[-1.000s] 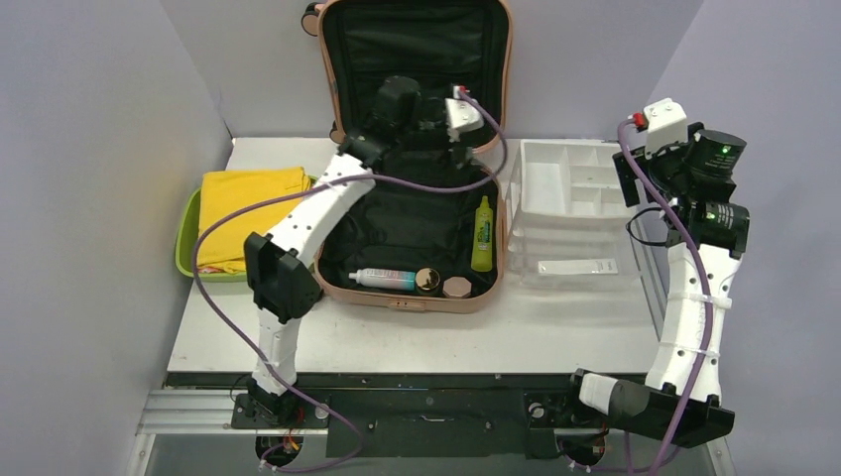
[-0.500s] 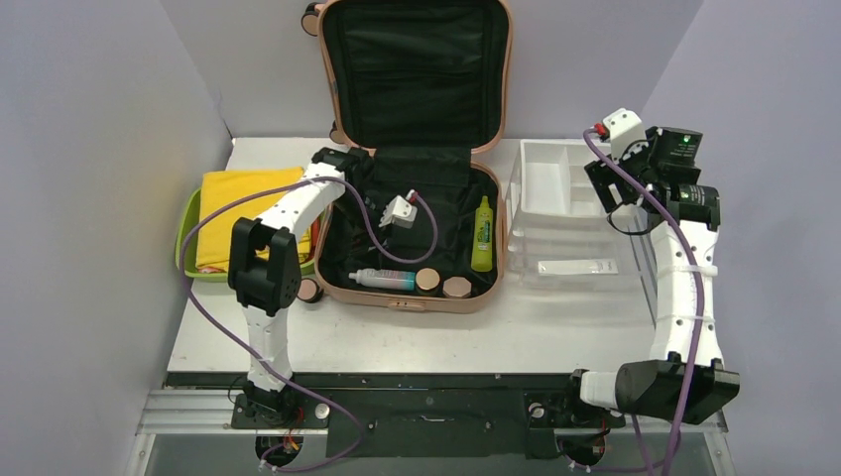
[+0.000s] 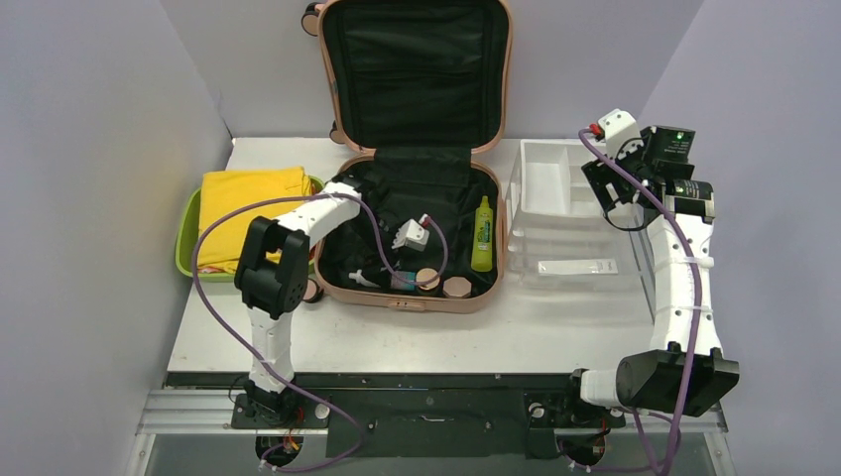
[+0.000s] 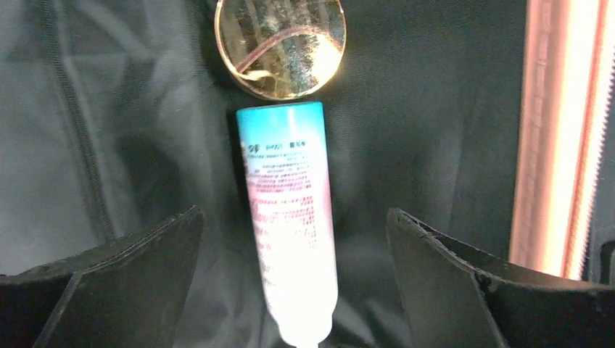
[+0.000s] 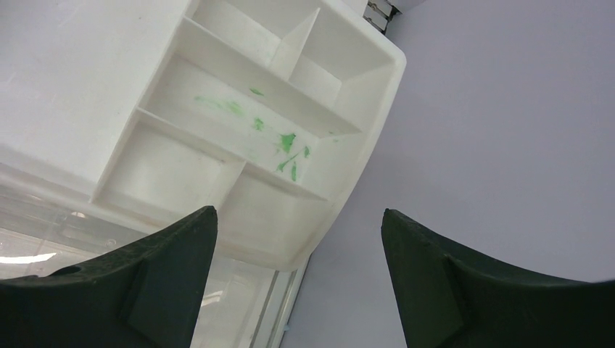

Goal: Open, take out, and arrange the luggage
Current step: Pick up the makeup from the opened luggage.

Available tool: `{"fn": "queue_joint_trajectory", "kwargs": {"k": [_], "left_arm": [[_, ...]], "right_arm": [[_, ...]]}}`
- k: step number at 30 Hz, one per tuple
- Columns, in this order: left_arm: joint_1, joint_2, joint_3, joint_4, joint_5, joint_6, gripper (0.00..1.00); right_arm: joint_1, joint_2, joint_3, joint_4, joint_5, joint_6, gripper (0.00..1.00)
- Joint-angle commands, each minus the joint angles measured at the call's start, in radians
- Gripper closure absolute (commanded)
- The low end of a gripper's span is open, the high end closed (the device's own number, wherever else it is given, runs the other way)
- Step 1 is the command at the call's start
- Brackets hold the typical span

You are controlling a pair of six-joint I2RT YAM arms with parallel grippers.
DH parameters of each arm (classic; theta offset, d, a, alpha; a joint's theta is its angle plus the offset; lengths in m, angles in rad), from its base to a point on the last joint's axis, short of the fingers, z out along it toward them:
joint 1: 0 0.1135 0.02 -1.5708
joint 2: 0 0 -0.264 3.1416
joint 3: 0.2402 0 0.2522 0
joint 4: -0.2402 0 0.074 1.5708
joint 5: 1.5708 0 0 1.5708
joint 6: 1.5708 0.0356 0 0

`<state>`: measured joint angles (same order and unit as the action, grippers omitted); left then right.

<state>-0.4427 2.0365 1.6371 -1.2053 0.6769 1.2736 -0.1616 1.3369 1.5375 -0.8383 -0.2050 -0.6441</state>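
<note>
now the salmon-pink suitcase (image 3: 436, 300) lies open at table centre, toiletries inside. the left gripper (image 4: 294, 212), spread wide and empty, straddles the teal-ended tube (image 4: 289, 232) below a gold-lidded jar (image 4: 280, 45), likely lined up to pinch it. the right gripper (image 5: 299, 212), open and empty, hovers over the white organizer (image 5: 239, 109).

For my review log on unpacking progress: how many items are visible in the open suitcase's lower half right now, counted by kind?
Tube: 1
Round jars: 2, the gold jar and the pinkish jar
Green bottle: 1
Total: 4
</note>
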Motion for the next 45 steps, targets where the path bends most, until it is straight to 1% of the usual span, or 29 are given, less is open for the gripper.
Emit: {"fn": "queue_joint_trajectory", "kwargs": {"k": [1,2,6,7,8,10,11,12,13,14,15,16,18,20,24,30,32,34,35,36,38,40,41,42,43,44,45], "left_arm": [[-0.034,-0.034,-0.089,0.17,-0.058,-0.076,0.09],[-0.04,-0.036,-0.113,0.186,-0.074,-0.093,0.09],[-0.055,-0.026,-0.138,0.235,-0.104,-0.149,0.18],[-0.058,-0.019,-0.138,0.245,-0.112,-0.157,0.23],[-0.064,-0.016,-0.139,0.253,-0.133,-0.176,0.27],[-0.069,-0.01,-0.139,0.267,-0.152,-0.192,0.41],[-0.069,-0.008,-0.138,0.27,-0.156,-0.197,0.45],[-0.069,-0.008,-0.137,0.272,-0.16,-0.21,0.54],[-0.068,-0.01,-0.133,0.27,-0.16,-0.214,0.58],[-0.066,-0.012,-0.131,0.268,-0.161,-0.221,0.66],[-0.063,-0.017,-0.124,0.267,-0.162,-0.226,0.69],[-0.062,-0.02,-0.119,0.26,-0.162,-0.233,0.76],[-0.053,-0.027,-0.094,0.241,-0.161,-0.243,0.83],[-0.042,-0.032,-0.058,0.218,-0.153,-0.255,0.85],[-0.018,-0.044,0.049,0.16,-0.129,-0.287,0.85],[0.006,-0.055,0.234,0.134,-0.093,-0.336,0.86],[0.006,-0.036,0.317,0.141,-0.072,-0.367,0.86],[0.002,-0.004,0.455,0.154,-0.029,-0.416,0.86],[-0.001,0.008,0.487,0.163,0.005,-0.458,0.87],[-0.011,0.034,0.554,0.183,0.022,-0.475,0.87],[-0.036,0.065,0.63,0.228,0.069,-0.527,0.87],[-0.067,0.081,0.663,0.315,0.131,-0.619,0.87],[-0.077,0.082,0.664,0.403,0.146,-0.652,0.87],[-0.099,0.082,0.657,0.458,0.172,-0.719,0.87],[-0.109,0.081,0.652,0.566,0.184,-0.759,0.87],[-0.128,0.081,0.638,0.63,0.213,-0.847,0.87],[-0.137,0.08,0.63,0.767,0.224,-0.895,0.88]], "right_arm": [[0.011,-0.03,-0.006,0.04,0.009,0.002,0.22],[0.012,-0.032,-0.007,0.041,0.007,0.003,0.22],[0.014,-0.035,-0.003,0.043,0.002,0.01,0.22],[0.015,-0.037,-0.002,0.043,0.001,0.012,0.22],[0.016,-0.038,-0.002,0.044,0.001,0.014,0.22],[0.019,-0.041,-0.003,0.044,0.0,0.017,0.22],[0.02,-0.043,-0.003,0.044,0.0,0.018,0.22],[0.021,-0.042,-0.002,0.045,0.0,0.021,0.22],[0.022,-0.042,0.0,0.046,-0.002,0.023,0.22],[0.024,-0.042,0.003,0.047,-0.002,0.024,0.22],[0.024,-0.043,0.005,0.047,-0.002,0.024,0.22],[0.026,-0.043,0.009,0.047,-0.002,0.024,0.22],[0.027,-0.042,0.015,0.048,-0.001,0.022,0.22],[0.028,-0.04,0.022,0.05,0.0,0.021,0.22],[0.028,-0.04,0.033,0.054,0.008,0.025,0.21],[0.028,-0.057,0.017,0.088,0.072,0.04,0.21],[0.027,-0.065,0.006,0.111,0.111,0.051,0.21],[0.027,-0.07,-0.004,0.132,0.159,0.065,0.21],[0.025,-0.071,-0.008,0.142,0.173,0.07,0.21],[0.024,-0.076,-0.009,0.145,0.194,0.072,0.21],[0.02,-0.078,-0.011,0.154,0.241,0.074,0.21],[0.013,-0.08,-0.009,0.159,0.269,0.078,0.21],[0.011,-0.082,-0.008,0.16,0.278,0.082,0.21],[0.007,-0.085,-0.008,0.165,0.299,0.084,0.21],[0.004,-0.087,-0.008,0.167,0.321,0.09,0.21],[0.0,-0.089,-0.011,0.173,0.332,0.093,0.21],[-0.003,-0.095,-0.013,0.177,0.355,0.096,0.2]]}}
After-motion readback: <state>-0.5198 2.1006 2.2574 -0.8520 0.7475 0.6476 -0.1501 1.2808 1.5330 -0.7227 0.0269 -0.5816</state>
